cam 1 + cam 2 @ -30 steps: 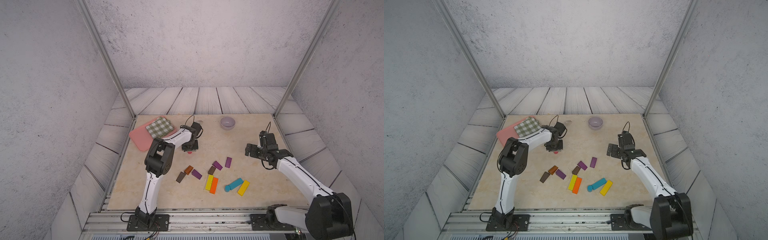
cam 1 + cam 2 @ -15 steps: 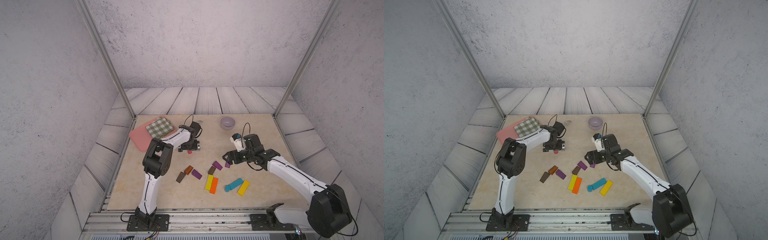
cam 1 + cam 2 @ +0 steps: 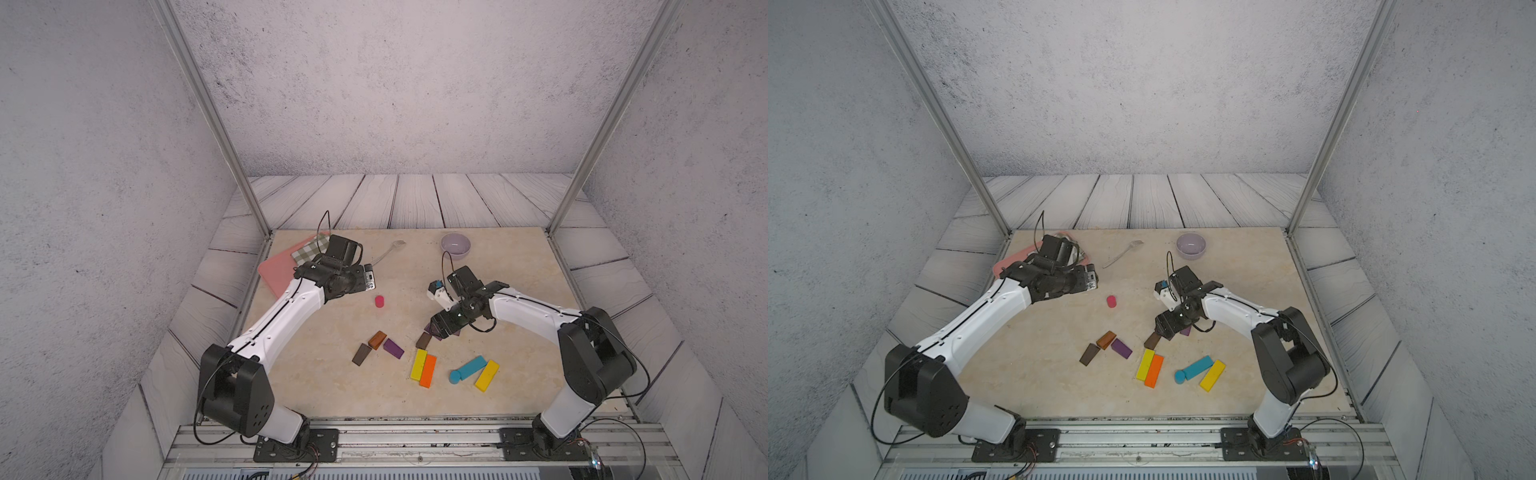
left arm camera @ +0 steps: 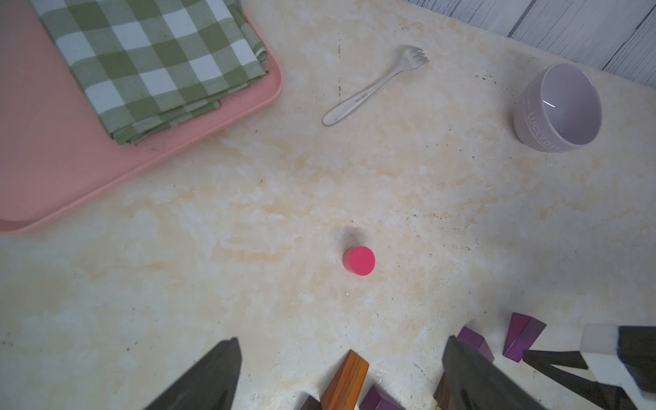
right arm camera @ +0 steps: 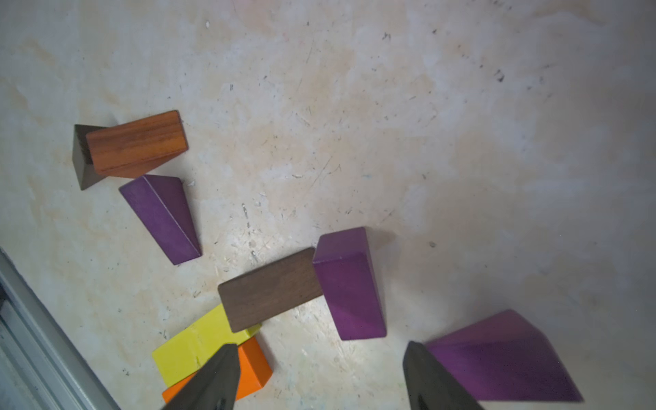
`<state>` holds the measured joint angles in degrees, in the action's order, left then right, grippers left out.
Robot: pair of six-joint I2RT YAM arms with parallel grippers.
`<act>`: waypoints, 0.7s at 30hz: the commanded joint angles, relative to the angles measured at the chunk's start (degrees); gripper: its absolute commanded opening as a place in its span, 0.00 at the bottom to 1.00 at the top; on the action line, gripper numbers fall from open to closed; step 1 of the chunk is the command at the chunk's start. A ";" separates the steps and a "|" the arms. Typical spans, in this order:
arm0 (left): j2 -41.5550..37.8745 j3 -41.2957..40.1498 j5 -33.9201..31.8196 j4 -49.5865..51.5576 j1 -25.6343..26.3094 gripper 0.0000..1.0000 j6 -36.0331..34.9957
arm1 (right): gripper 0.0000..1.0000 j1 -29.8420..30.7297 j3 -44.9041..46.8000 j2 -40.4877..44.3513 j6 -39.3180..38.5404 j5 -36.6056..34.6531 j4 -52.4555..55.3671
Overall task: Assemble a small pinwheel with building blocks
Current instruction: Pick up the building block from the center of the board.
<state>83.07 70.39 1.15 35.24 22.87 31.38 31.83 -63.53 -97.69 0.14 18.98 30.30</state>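
Observation:
A pink cylinder (image 3: 379,301) (image 4: 358,261) stands alone on the table. My left gripper (image 3: 370,278) (image 4: 340,355) hangs open behind and left of it, holding nothing. Nearer the front lie a brown wedge (image 3: 377,339), a dark brown wedge (image 3: 361,354), a purple wedge (image 3: 393,348), yellow (image 3: 418,364) and orange (image 3: 427,370) bars, and a blue bar (image 3: 471,368) with a blue cylinder (image 3: 455,377). My right gripper (image 3: 436,330) (image 5: 321,355) is open low over two purple wedges (image 5: 349,284) (image 5: 504,358) and a dark brown block (image 5: 269,289); bare table shows between its fingers.
A pink tray (image 3: 276,272) with a green checked cloth (image 4: 149,60) sits at the back left. A metal fork (image 3: 388,251) and a lilac bowl (image 3: 455,245) lie along the back edge. Another yellow bar (image 3: 487,375) lies front right.
My left gripper opened and drew back, leaving the pink cylinder standing. My right arm swung left and down over the purple wedges, its jaws narrowing a little.

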 commanded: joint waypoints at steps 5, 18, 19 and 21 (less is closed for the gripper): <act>-3.78 -4.19 2.38 -2.78 -1.15 0.96 -2.59 | 0.77 0.29 -5.10 -7.54 -2.71 -4.16 3.45; -4.75 -4.82 1.95 -2.87 -1.78 0.96 -3.95 | 0.73 1.35 -10.37 -15.03 -4.80 -3.67 5.54; -4.62 -4.82 1.86 -2.89 -1.87 0.96 -3.95 | 0.72 1.70 -10.50 -15.39 -5.09 -3.82 5.88; -4.49 -4.80 2.00 -2.87 -2.04 0.96 -3.95 | 0.70 2.48 -10.83 -15.97 -5.48 -4.94 6.81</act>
<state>79.05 66.24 3.25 32.71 21.47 28.29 33.12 -73.67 -110.91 -4.01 15.18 34.11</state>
